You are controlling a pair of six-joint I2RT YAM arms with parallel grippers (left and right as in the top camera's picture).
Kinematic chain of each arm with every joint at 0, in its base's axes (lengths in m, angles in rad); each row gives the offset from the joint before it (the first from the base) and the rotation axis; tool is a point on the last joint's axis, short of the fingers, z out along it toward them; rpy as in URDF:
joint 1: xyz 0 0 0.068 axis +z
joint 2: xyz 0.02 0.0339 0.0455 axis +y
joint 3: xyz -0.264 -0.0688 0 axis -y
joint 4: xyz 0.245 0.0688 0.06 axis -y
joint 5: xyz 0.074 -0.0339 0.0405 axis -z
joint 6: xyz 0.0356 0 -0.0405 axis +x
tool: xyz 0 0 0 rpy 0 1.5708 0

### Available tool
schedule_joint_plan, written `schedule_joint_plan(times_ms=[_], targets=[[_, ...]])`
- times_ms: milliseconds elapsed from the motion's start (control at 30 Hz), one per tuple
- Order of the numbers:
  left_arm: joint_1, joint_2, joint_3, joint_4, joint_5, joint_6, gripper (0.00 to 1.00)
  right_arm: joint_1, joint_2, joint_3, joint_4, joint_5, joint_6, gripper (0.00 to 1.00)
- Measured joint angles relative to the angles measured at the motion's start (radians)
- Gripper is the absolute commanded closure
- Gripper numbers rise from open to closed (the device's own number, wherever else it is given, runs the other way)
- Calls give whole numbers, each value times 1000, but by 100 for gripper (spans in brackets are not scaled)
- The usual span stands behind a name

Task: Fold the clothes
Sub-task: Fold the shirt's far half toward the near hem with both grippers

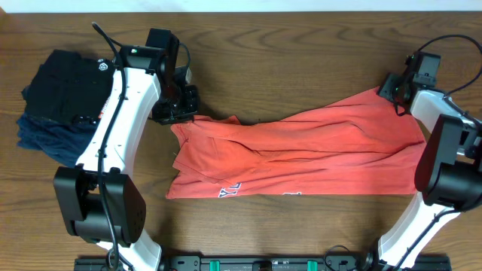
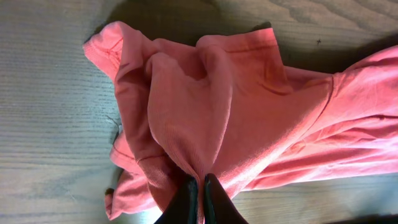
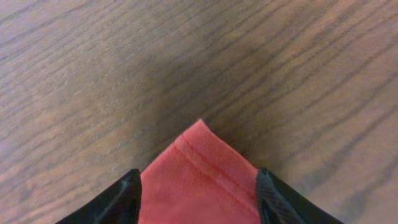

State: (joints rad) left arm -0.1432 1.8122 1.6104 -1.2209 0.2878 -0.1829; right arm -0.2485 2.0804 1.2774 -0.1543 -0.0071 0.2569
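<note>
Left gripper (image 2: 199, 198) is clamped on a bunched fold of the shirt (image 2: 249, 112), evidently to anchor that end. Right gripper (image 3: 200, 196) has its jaws apart astride a hem corner, not pinching it. Shirt lies stretched across the table (image 1: 301, 60) between both arms.
</note>
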Motion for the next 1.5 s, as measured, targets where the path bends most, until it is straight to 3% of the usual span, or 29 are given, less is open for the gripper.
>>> schedule_joint_plan(times_ms=[100, 167, 233, 300, 700, 1200, 1500], targets=[[0, 0, 0, 3, 0, 0, 94, 0, 15, 2, 19, 4, 3, 46], [0, 0, 0, 3, 0, 0, 94, 0, 20, 3, 26, 10, -1, 62], [0, 0, 0, 3, 0, 0, 94, 0, 25, 6, 28, 23, 1, 87], [0, 0, 0, 3, 0, 0, 94, -2, 29, 6, 28, 32, 4, 98], [0, 0, 0, 24, 0, 0, 94, -8, 24, 33, -50, 53, 14, 99], [0, 0, 0, 71, 28, 0, 94, -74, -141, 29, -179, 127, -1, 99], [0, 0, 0, -17, 50, 0, 94, -77, -171, 24, -393, 171, -5, 99]])
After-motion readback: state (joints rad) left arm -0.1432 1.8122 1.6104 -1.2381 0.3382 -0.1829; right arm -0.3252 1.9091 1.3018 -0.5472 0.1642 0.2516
